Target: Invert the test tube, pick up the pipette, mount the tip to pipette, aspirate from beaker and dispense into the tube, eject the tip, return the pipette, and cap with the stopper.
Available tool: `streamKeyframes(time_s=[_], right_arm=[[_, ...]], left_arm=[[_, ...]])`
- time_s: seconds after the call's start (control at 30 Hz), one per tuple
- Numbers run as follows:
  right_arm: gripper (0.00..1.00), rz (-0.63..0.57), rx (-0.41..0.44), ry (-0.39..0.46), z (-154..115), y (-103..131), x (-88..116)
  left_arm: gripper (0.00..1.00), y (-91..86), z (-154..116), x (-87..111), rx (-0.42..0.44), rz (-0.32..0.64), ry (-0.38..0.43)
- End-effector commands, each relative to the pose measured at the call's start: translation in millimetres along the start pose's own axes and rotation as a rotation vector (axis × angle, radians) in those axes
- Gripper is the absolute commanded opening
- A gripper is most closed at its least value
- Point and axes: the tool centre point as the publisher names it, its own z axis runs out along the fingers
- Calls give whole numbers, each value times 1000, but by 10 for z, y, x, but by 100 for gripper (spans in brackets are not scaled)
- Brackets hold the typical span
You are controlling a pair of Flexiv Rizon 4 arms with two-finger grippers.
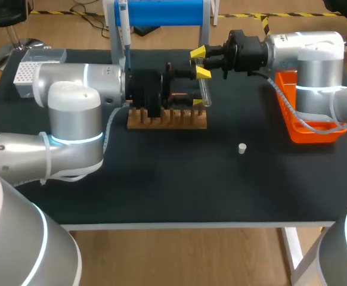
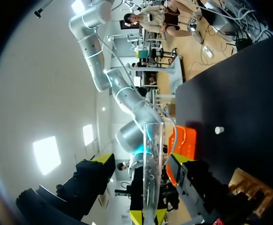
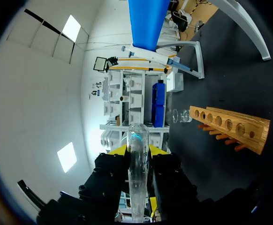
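Note:
A clear glass test tube (image 1: 205, 90) hangs above the wooden rack (image 1: 167, 118). My right gripper (image 1: 201, 63) is shut on it. In the right wrist view the tube (image 3: 137, 183) runs between that gripper's (image 3: 137, 150) two fingers, its rounded end just past the tips. My left gripper (image 2: 142, 159) faces it from the other side, open. Its fingers stand either side of the tube (image 2: 151, 187), apart from the glass. The pipette (image 1: 124, 36) hangs on the blue stand (image 1: 161, 12). A white stopper (image 1: 242, 148) lies on the table. A small beaker (image 3: 181, 116) stands to the left of the rack (image 3: 230, 124).
An orange tray (image 1: 307, 119) sits at the right, under my right arm. A white tip box (image 1: 33, 65) stands at the back left. The black tabletop in front of the rack holds only the stopper.

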Motion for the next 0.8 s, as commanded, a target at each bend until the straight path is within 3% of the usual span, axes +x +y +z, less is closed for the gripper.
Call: streamKeyframes(time_s=[0.03,0.17,0.3,0.43,0.63,0.73,0.8], right_arm=[[0,-1,-1,-3,-5,-5,10],[0,-1,-1,-3,-5,-5,10],[0,-1,-1,-3,-5,-5,10],[0,-1,-1,-3,-5,-5,10],[0,-1,-1,-3,-5,-5,10],[0,-1,-1,-3,-5,-5,10],[0,-1,-1,-3,-5,-5,10]], left_arm=[[77,19,25,16,8,1,1],[64,20,37,15,25,0,5],[62,21,44,18,32,-3,5],[52,23,45,19,37,-2,4],[54,23,52,22,45,-4,7],[50,18,53,25,49,-4,8],[41,14,52,25,52,-4,8]])
